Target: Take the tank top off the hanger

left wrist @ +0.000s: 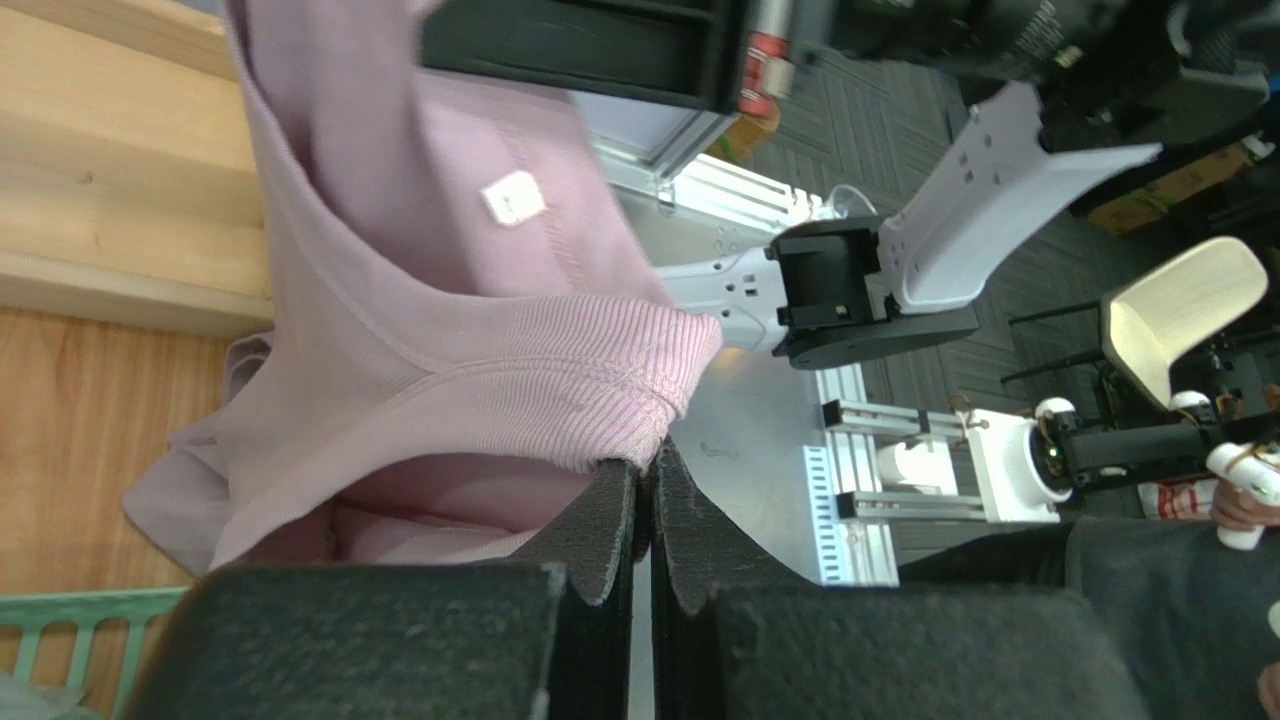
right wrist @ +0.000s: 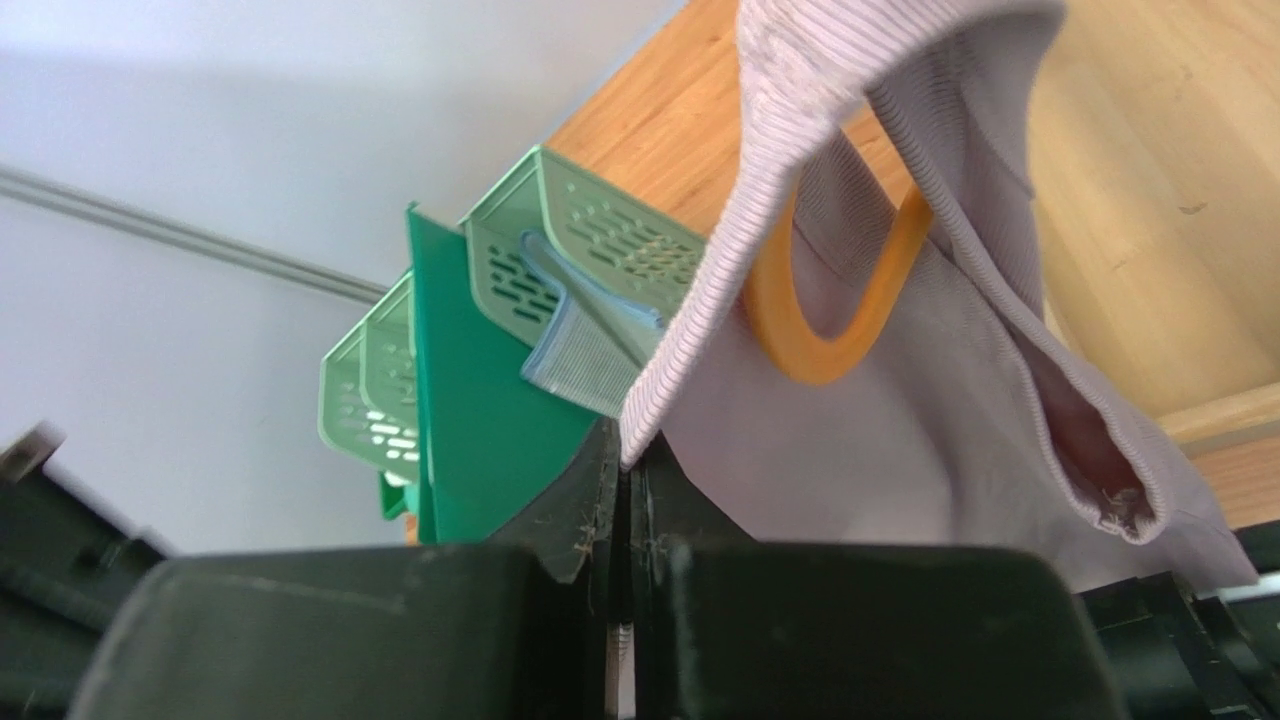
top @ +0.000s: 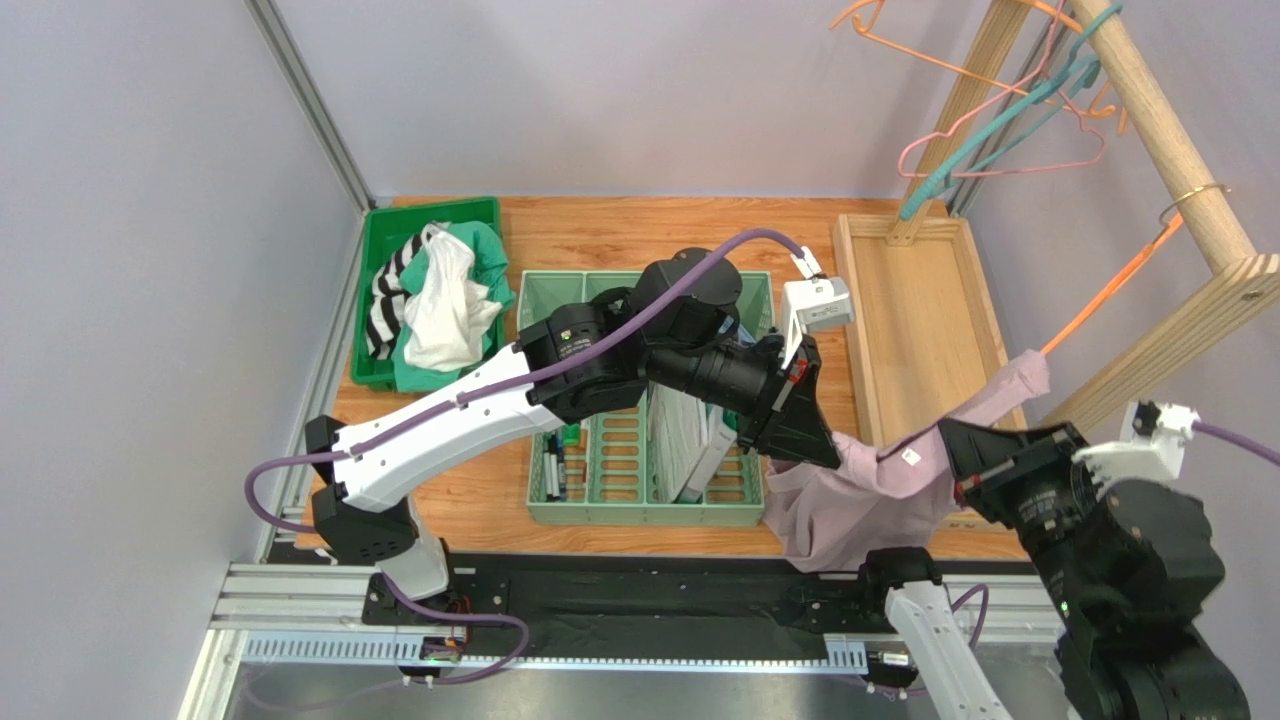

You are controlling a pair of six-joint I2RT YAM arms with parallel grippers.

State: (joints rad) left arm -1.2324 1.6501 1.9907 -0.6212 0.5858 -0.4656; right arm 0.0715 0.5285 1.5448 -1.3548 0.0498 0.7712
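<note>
item: tank top (top: 860,510) hangs low, right of centre in the top view, on the orange hanger (right wrist: 842,338) | left gripper (left wrist: 649,503): jaws closed, pinching the ribbed hem, I think to keep the cloth taut | right gripper (right wrist: 622,473): jaws closed on the ribbed strap edge just beside the hanger end, probably to slide it off | step: strap not yet off

Front right: top (top: 849,503) hangs low, blocking our way across.
Back right: we see open room over the tray (top: 917,330), under the rack (top: 1187,165).
Left: green bin (top: 365,308) and basket (top: 631,515) crowd the table (top: 601,233).
</note>
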